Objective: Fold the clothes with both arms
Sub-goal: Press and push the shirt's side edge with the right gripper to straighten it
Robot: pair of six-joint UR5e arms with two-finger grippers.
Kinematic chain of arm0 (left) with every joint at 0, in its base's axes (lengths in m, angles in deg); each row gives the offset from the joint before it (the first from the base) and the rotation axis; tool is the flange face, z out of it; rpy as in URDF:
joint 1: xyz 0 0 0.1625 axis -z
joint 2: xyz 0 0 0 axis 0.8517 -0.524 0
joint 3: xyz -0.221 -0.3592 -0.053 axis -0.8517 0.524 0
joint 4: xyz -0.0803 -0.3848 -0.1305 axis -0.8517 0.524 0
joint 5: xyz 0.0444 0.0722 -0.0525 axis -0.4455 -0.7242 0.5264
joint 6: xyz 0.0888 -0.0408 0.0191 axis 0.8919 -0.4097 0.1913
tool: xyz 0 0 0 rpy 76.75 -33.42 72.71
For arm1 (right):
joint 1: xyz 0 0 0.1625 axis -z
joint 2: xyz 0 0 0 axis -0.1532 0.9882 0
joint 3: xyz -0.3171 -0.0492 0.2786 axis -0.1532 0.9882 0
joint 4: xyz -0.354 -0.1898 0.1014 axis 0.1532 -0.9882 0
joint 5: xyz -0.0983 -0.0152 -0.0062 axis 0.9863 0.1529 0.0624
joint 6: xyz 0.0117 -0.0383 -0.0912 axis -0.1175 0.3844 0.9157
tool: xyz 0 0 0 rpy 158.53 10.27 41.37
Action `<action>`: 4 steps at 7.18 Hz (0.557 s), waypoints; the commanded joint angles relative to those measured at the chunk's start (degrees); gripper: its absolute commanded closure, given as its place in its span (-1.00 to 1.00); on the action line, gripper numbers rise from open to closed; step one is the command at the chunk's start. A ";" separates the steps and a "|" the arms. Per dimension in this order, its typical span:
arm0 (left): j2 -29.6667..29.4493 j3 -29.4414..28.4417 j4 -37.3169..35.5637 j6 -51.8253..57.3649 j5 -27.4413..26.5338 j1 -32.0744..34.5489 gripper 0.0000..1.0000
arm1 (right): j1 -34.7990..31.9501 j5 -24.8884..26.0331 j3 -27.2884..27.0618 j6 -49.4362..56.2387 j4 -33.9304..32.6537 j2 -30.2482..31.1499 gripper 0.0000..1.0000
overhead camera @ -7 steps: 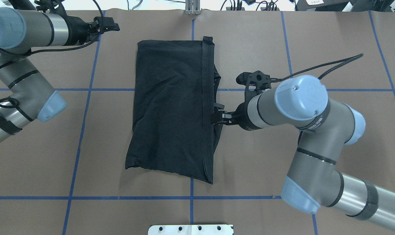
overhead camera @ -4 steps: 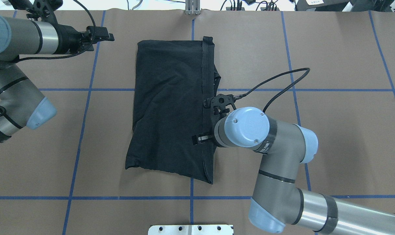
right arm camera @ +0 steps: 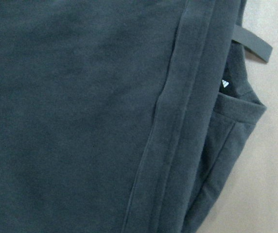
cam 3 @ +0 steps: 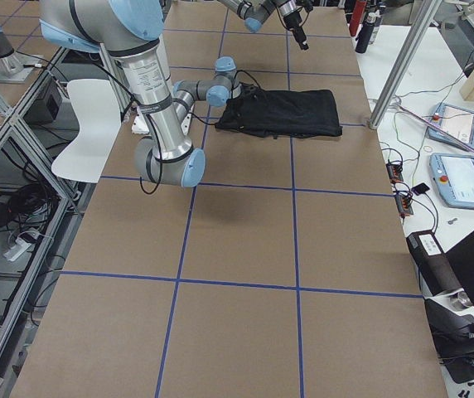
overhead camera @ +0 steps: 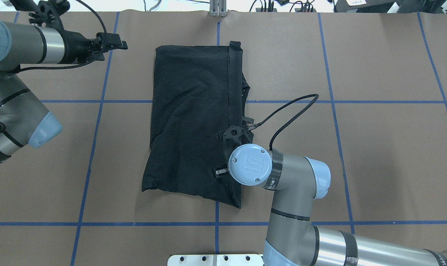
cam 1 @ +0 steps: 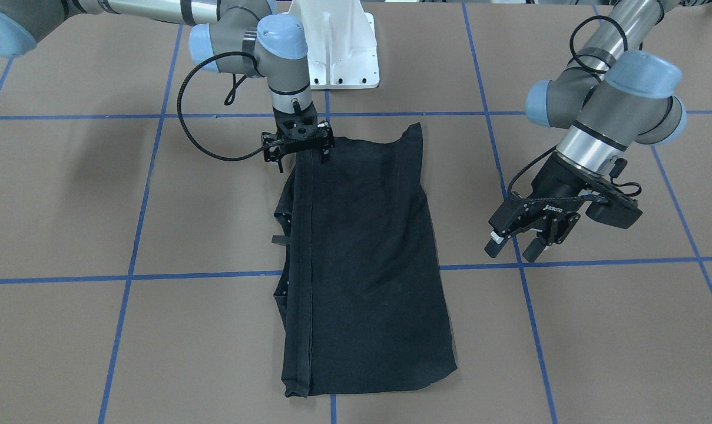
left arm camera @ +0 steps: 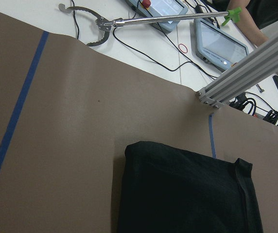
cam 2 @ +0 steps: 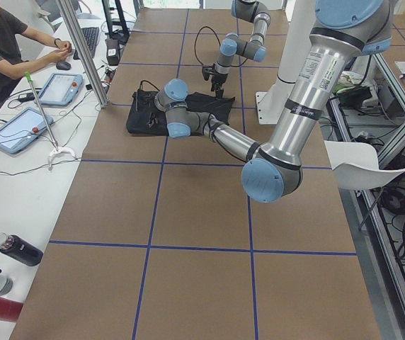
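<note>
The black T-shirt lies folded in a long rectangle at the table's middle, plain side up, with a hem seam running along its right side. My right gripper points straight down over that seam near the shirt's near end, open, with nothing between the fingers; in the overhead view one finger shows beside the wrist cap. My left gripper is open and empty, above bare table to the left of the shirt's far end.
The white pedestal base stands at the robot's edge of the table. Blue tape lines grid the brown table top. An aluminium post, tablets and a seated operator are beyond the far edge.
My right arm has swung toward the shirt's near end and turned its wrist down over the seam. My left gripper has drawn slightly back to the left.
</note>
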 commanded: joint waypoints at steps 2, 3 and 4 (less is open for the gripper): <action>0.01 -0.21 0.14 0.00 1.04 -0.12 -1.00 | 0.32 -0.28 -0.10 0.25 -1.95 0.68 -0.36; 0.01 -0.30 0.14 0.00 1.12 -0.12 -1.00 | 0.32 -0.45 -0.63 0.33 -3.26 0.68 0.03; -0.08 -0.21 0.14 0.00 1.12 -0.20 -1.00 | -0.20 -0.71 -1.33 0.77 -3.71 1.29 0.47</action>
